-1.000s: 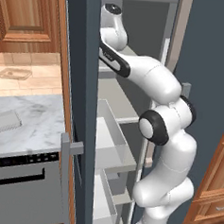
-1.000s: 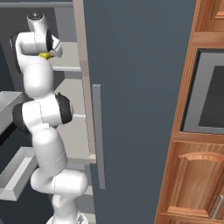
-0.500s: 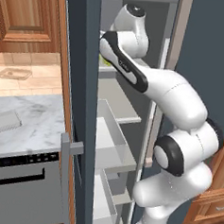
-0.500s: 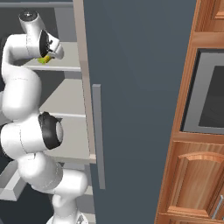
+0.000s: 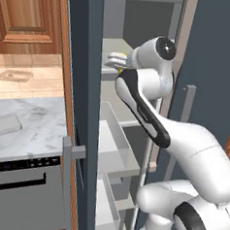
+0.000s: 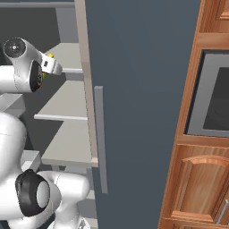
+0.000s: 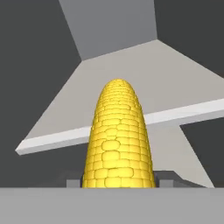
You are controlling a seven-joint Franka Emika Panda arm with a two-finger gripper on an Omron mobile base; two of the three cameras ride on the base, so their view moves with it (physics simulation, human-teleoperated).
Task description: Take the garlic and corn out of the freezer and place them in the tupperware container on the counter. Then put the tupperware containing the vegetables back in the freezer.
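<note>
holding the corn (image 7: 118, 138) between the two fingers of the gripper (image 7: 119, 180), closed around the cob's middle, with the yellow kernels running crosswise to the fingers, out on both sides of the hand, and the rounded tip at one end. just past that tip, and lower, a pale grey shelf (image 7: 131, 120) of the freezer (image 5: 82, 85), its front edge crossing behind the cob from one side of the hand to the other. farther ahead, the dark back wall of the compartment.

seen from the left base camera, gripper (image 5: 115, 62) up at the top shelf level inside the open freezer, only a sliver of yellow corn (image 5: 122, 55) peeking past the white hand. below the hand, pale grey pull-out drawers (image 5: 115, 146) standing open. well off to the hand's left, outside the cabinet, the marbled counter (image 5: 36, 126) with the tupperware container (image 5: 4, 125) lying flat on it, clear and apart from the freezer.

from the right base camera, gripper (image 6: 51, 62) just in front of the upper shelf (image 6: 67, 56), a spot of yellow corn (image 6: 49, 56) beside the white finger housing. to the hand's right, the long blue-grey freezer door (image 6: 138, 103) with its vertical handle (image 6: 100, 138). garlic not made out anywhere.
</note>
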